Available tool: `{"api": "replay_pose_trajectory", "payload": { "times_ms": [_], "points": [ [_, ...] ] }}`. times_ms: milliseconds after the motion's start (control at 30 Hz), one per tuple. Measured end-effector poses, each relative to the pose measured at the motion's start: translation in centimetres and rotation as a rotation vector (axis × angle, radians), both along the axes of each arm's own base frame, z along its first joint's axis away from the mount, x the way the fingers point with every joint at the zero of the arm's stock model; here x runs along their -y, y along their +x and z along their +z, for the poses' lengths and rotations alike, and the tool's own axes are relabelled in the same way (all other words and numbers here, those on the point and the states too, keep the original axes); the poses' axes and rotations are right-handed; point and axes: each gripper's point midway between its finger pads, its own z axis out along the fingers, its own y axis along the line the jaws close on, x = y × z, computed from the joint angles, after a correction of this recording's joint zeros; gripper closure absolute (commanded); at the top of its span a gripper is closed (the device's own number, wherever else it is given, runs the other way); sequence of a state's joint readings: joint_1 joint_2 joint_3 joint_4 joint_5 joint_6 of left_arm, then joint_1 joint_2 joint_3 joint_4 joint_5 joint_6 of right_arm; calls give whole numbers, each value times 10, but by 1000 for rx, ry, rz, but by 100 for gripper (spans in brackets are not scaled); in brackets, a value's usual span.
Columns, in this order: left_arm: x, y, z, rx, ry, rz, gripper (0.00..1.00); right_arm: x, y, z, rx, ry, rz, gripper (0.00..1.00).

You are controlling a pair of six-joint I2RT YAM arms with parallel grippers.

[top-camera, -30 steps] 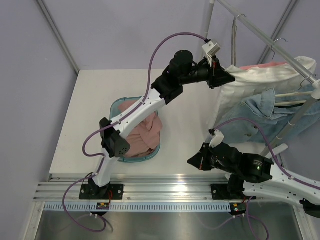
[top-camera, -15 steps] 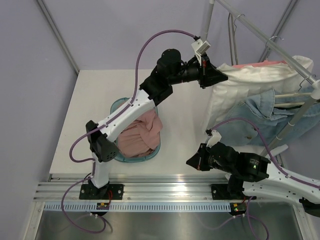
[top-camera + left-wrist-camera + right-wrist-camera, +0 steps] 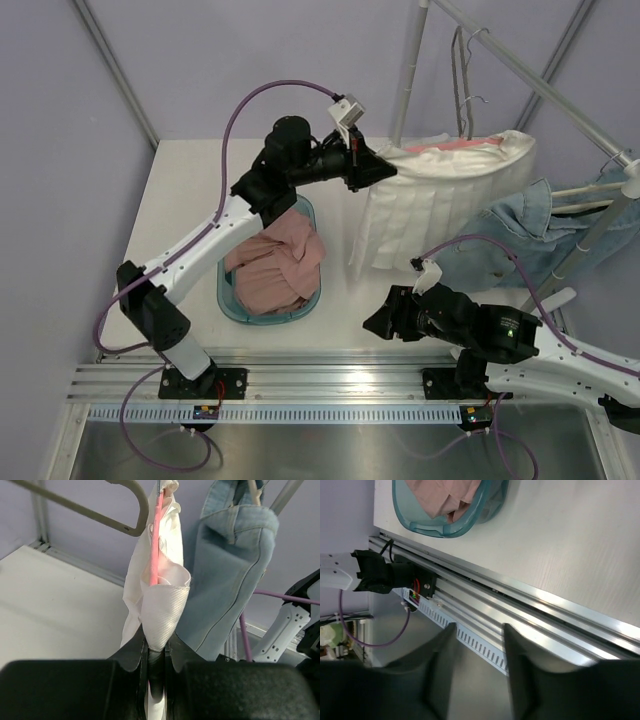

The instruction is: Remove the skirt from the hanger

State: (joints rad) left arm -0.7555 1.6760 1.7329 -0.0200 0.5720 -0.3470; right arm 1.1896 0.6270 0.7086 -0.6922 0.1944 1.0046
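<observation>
Gripping: left gripper (image 3: 156,652) jaws clamped on skirt (image 3: 440,195) fold.
Right gripper (image 3: 477,640): jaws apart, empty.
Risk: the thin pinch slips, if fabric snags.

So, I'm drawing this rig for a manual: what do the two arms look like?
The left arm and right arm both have white links, black joint housings and black jaws. A purple cable loops along each to a small white box at the wrist.

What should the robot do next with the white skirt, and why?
Probably carry the white skirt leftward, hanger and all, then take it off the hanger: the left gripper is shut on its edge, but its top hangs there, so it isn't free.
</observation>
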Motion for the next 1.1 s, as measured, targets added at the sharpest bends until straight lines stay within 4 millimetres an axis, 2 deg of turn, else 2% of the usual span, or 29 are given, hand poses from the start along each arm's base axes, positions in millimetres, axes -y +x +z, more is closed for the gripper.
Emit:
{"api": "replay_pose_trajectory", "payload": {
  "times_ms": [67, 133, 233, 400, 567, 667, 700, 767, 867, 1000, 1100],
  "points": [
    [-17, 0, -5, -5, 18, 31, 100, -1, 0, -1, 0, -4, 5, 11],
    [-35, -2, -13, -12, 39, 69, 100, -3, 0, -2, 3, -22, 14, 1],
    [-71, -16, -28, -41, 71, 139, 100, -13, 3, -1, 0, -71, 37, 1],
    [-123, -47, -47, -84, 132, 252, 100, -46, 13, 23, 18, -107, 97, 0],
    [-176, -88, -67, -107, 170, 344, 100, -76, 19, 58, 69, -78, 164, 1],
    [-199, -111, -67, -108, 172, 368, 100, -89, 25, 85, 121, -46, 185, 9],
    [-204, -117, -65, -108, 168, 371, 100, -93, 27, 94, 139, -36, 190, 14],
    [-212, -127, -64, -111, 153, 373, 100, -99, 32, 112, 177, -15, 193, 17],
    [-221, -140, -77, -139, 153, 373, 100, -103, 39, 136, 232, 11, 185, 21],
    [-230, -152, -94, -180, 178, 374, 100, -102, 49, 165, 308, 36, 148, 25],
    [-234, -158, -99, -191, 186, 371, 100, -98, 57, 180, 355, 43, 111, 30]
  ]
}}
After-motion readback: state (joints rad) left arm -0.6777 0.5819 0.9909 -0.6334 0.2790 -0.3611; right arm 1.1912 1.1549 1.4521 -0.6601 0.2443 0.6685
